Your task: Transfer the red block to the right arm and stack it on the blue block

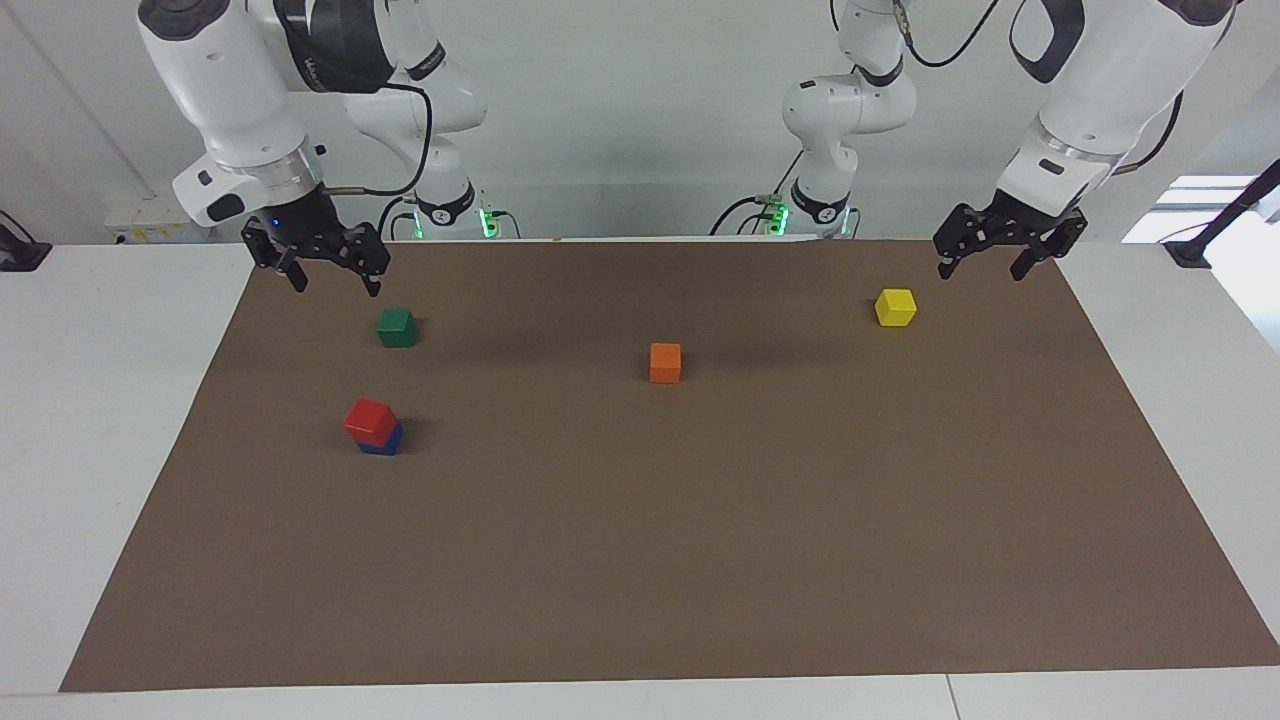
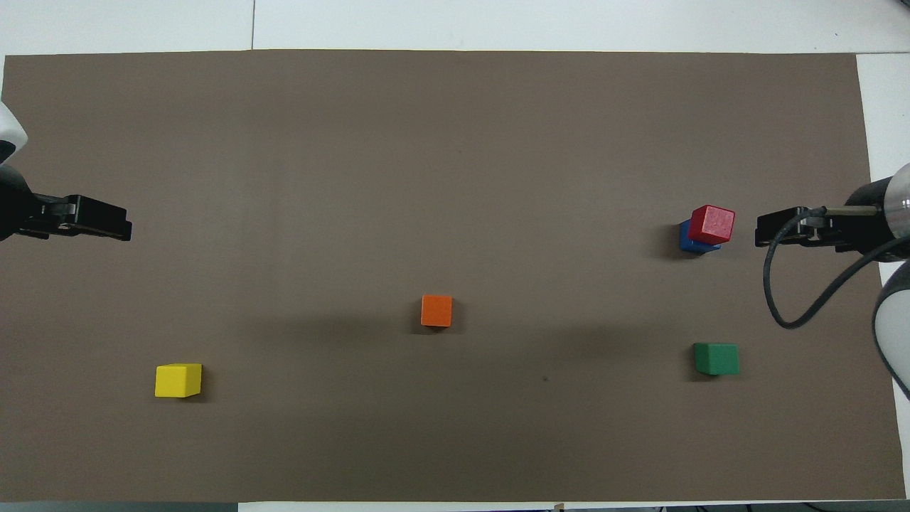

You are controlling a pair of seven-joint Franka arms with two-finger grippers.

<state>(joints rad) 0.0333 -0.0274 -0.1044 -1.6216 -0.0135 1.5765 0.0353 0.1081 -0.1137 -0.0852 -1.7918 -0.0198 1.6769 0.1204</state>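
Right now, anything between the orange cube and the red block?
Nothing: bare brown mat between the orange cube and the red block, clearest in the overhead view.

No legible text or labels anywhere.
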